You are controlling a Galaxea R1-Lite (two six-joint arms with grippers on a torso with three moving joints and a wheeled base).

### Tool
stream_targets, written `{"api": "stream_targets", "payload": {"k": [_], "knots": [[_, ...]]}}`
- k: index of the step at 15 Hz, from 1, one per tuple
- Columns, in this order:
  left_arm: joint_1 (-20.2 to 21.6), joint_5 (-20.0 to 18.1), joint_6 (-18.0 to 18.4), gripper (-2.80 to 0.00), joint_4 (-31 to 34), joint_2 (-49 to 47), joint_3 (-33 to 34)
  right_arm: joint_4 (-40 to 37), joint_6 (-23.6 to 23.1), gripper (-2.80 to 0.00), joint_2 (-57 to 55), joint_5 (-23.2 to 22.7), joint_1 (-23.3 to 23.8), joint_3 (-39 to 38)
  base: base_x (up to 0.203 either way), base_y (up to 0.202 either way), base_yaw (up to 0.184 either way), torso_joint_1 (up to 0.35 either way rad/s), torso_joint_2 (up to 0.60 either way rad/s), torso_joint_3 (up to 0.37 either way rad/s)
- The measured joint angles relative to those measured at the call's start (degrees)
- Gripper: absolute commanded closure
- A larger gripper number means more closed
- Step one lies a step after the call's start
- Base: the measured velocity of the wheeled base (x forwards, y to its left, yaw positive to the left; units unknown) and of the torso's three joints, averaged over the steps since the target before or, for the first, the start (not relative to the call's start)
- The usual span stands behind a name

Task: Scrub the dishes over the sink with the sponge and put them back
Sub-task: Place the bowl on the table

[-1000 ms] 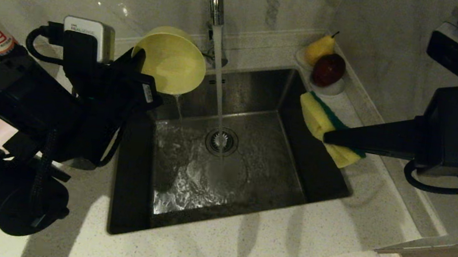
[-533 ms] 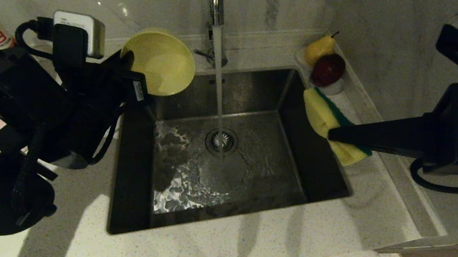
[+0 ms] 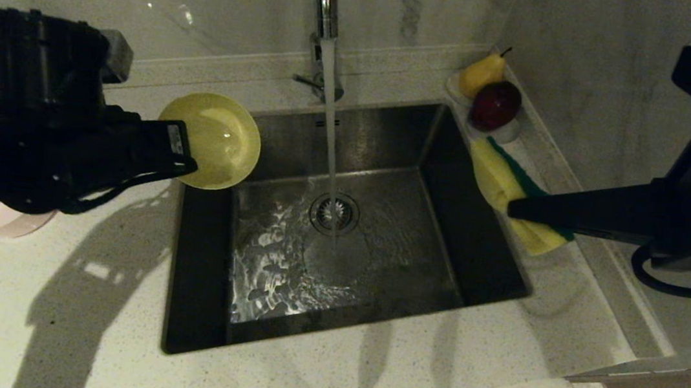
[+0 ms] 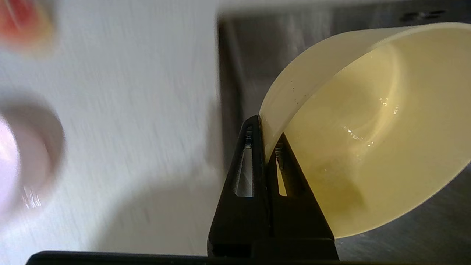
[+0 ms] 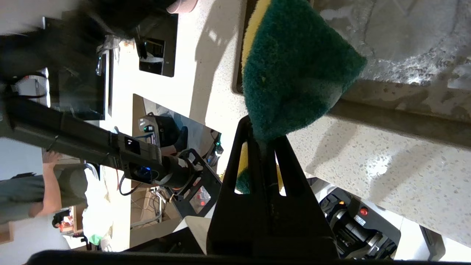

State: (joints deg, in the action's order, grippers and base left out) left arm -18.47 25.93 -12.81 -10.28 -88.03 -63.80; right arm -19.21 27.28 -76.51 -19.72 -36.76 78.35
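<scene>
The sink (image 3: 379,237) is filling the middle of the head view, with water from the tap (image 3: 326,9) running down onto its drain (image 3: 335,213). Everything the coming move depends on is lying along the basin's 2 side rims.

The left gripper (image 3: 188,160) is hanging over the sink's left rim, its jaws pinched tight on the wall of the yellow bowl (image 3: 216,141). The left wrist view is showing 1 finger inside the rim and 1 outside, with the bowl's wet hollow opening away from the claw toward the basin. In the head view the bowl is sitting half over the steel and half over the counter (image 3: 325,374), so it is lying just beyond the fingertips, on the sink side of the claw.

The right gripper (image 3: 513,208) is holding level over the opposite rim, clamped on the sponge (image 3: 510,193). The sponge's long axis is running along that right edge, crossing the fingers, green scouring face turned toward the wall and yellow foam toward the basin.

Bowl and sponge are therefore well apart, the water stream between them. Judging by the task, if this bowl is going back to the counter, the left arm is the nearer one: the pink bowl (image 3: 7,220) is resting just below it, partly hidden.
</scene>
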Motion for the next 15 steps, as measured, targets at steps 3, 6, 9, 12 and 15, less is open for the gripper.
{"api": "stream_targets", "payload": {"k": [3,6,9,12,15], "knots": [[8.4,-11.8,-17.5,0.0,29.4,2.8,-13.8,0.1,-0.1,0.0,0.6,0.1,0.2,-1.0,0.0,0.0,0.0,0.0,0.0,0.0],[18.1,-20.6,-26.0,0.0,49.9,6.0,-18.1,0.0,0.0,0.0,0.8,0.1,0.2,-1.3,0.0,0.0,0.0,0.0,0.0,0.0],[24.1,-22.4,-30.2,0.0,53.3,8.6,-15.6,0.0,0.2,0.0,0.6,0.1,0.8,-0.9,0.0,0.0,0.0,0.0,0.0,0.0],[25.9,-22.6,-35.2,0.0,53.2,9.8,-10.4,-0.1,0.4,0.0,0.3,0.0,1.3,-0.7,0.0,0.0,0.0,0.0,0.0,0.0],[26.9,-22.6,-38.7,0.0,53.0,10.6,-4.8,-0.1,0.4,0.0,0.1,0.1,1.6,-0.7,0.0,0.0,0.0,0.0,0.0,0.0]]}}
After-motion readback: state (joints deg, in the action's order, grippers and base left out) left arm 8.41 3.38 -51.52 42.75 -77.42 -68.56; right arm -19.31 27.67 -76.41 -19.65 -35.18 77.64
